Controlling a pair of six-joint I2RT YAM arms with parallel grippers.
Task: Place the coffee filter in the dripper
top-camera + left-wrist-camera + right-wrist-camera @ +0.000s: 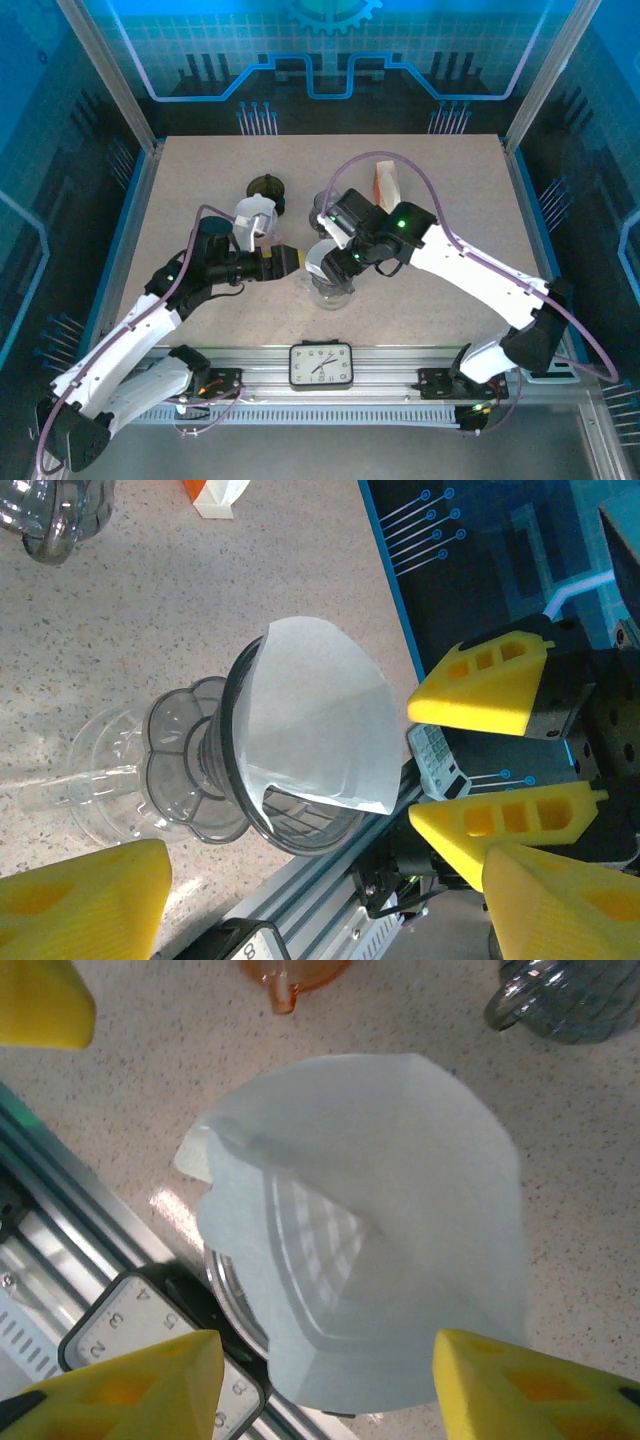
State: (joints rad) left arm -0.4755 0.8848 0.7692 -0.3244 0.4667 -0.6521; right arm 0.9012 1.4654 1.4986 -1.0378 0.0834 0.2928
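Observation:
The white paper coffee filter [320, 720] sits opened in the dark clear dripper [300, 825], leaning up over one side of its rim. From the right wrist the filter [380, 1210] spreads across the dripper's ribbed cone [310, 1235]. My right gripper [330, 1390] hangs open just above it, with a yellow finger on each side and neither touching the paper. My left gripper [320, 910] is open too, a short way to the left of the dripper [330, 288]. From above, both grippers, the left [290, 260] and the right [338, 255], flank the filter [318, 262].
A clock [320, 365] lies on the front rail just before the dripper. A dark round piece [265, 188], a glass carafe [325, 205] and an orange-and-white packet [385, 185] stand behind. A white scoop-like object [254, 216] lies by the left arm.

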